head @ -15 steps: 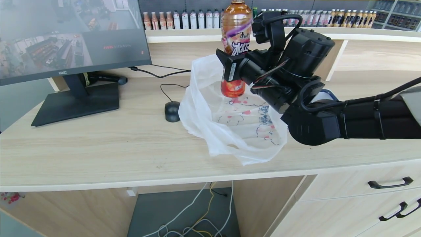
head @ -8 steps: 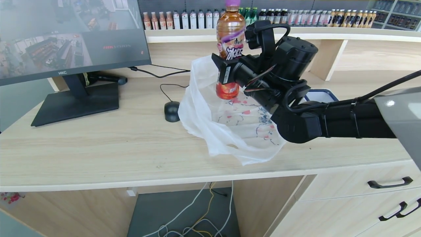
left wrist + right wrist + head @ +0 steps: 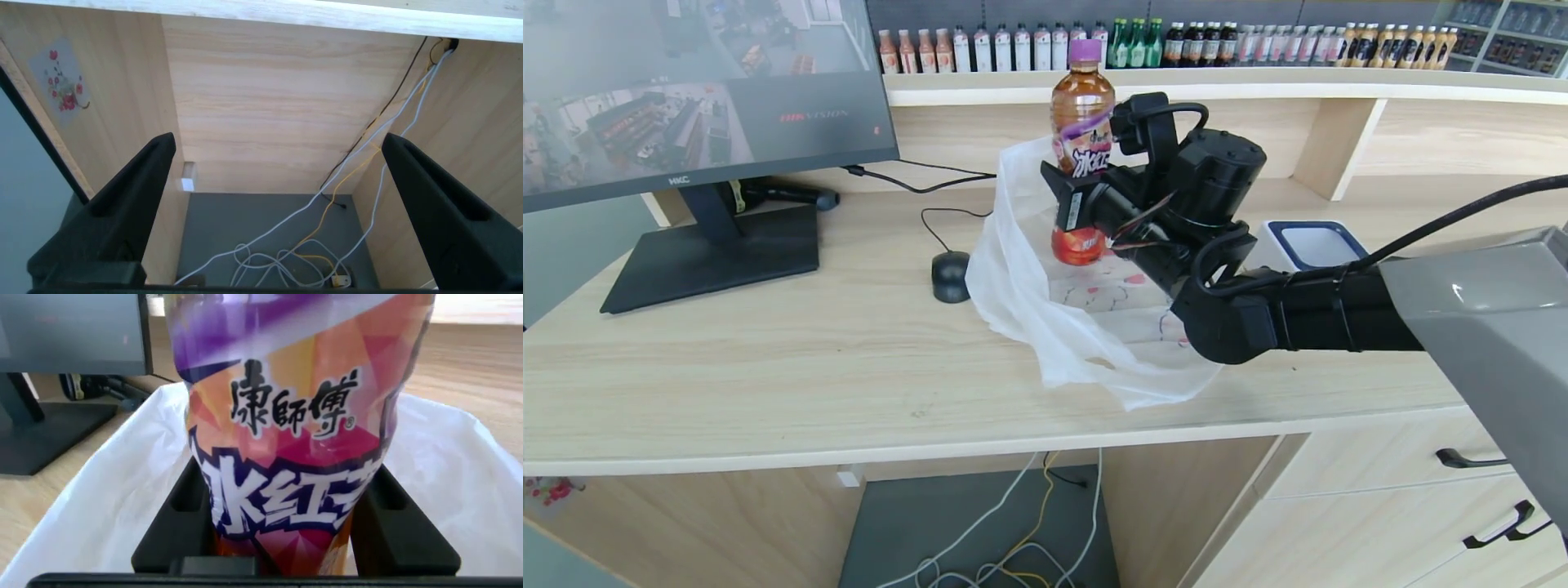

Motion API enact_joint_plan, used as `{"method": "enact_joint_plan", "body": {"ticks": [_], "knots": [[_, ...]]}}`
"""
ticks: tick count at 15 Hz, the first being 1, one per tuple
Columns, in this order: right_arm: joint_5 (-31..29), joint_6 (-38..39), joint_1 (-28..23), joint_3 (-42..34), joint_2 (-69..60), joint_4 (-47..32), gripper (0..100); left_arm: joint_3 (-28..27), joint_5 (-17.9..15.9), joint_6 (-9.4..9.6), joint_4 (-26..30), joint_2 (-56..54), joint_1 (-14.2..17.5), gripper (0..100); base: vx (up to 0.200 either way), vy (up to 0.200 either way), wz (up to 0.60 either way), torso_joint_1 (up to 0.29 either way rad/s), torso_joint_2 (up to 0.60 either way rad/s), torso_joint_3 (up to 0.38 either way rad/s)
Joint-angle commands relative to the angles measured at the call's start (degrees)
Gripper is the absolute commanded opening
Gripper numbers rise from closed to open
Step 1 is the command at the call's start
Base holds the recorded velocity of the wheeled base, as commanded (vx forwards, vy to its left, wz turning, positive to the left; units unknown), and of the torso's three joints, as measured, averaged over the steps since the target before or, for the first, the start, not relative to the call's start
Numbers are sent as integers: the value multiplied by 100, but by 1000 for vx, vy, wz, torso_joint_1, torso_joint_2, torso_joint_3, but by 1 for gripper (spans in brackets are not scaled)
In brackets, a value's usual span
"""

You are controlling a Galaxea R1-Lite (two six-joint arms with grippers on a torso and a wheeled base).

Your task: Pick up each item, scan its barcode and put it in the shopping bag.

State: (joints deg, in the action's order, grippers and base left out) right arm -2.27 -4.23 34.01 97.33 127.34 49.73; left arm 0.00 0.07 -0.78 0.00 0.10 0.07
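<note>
The right gripper (image 3: 1081, 214) is clamping its dark fingers (image 3: 175, 525) on either side of the amber plastic drink bottle with a purple cap and orange-and-purple label (image 3: 1082, 110). It is gripping the bottle around its labelled middle and holding it upright. The bottle is hanging over the open mouth of the thin white plastic shopping bag with a red-and-blue print (image 3: 1045, 314), which is lying slumped on the pale wooden counter (image 3: 768, 367). The bottle's base is showing against the bag's far wall, though whether it is already below the rim cannot be told.

The step in hand is judged to be the drop into the bag. The film is limp, and its raised rim is standing just beside the gripper. So the arm is best going straight down through the widest part of the opening, with the bottle upright, so that neither finger snags the plastic or drags the mouth shut. The bottle is tall and narrow and will likely topple if let go high. The fingers should part only once its base is resting on the bag's floor.

The left gripper (image 3: 278, 204) is hanging in front of the counter with its fingers (image 3: 122, 214) wide apart, holding nothing, so nothing is steadying the bag. The black computer mouse (image 3: 950, 276) is sitting just beside the bag.
</note>
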Motion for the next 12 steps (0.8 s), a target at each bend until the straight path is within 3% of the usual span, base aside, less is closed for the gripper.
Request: {"method": "enact_joint_plan", "body": {"ticks": [1, 12], "knots": [[-2, 1, -26, 5, 142, 2, 0, 0, 1, -1, 0, -1, 1, 100, 0, 0, 0, 0, 0, 0], [-28, 1, -167, -127, 265, 55, 0, 0, 1, -1, 0, -1, 1, 100, 0, 0, 0, 0, 0, 0]]}}
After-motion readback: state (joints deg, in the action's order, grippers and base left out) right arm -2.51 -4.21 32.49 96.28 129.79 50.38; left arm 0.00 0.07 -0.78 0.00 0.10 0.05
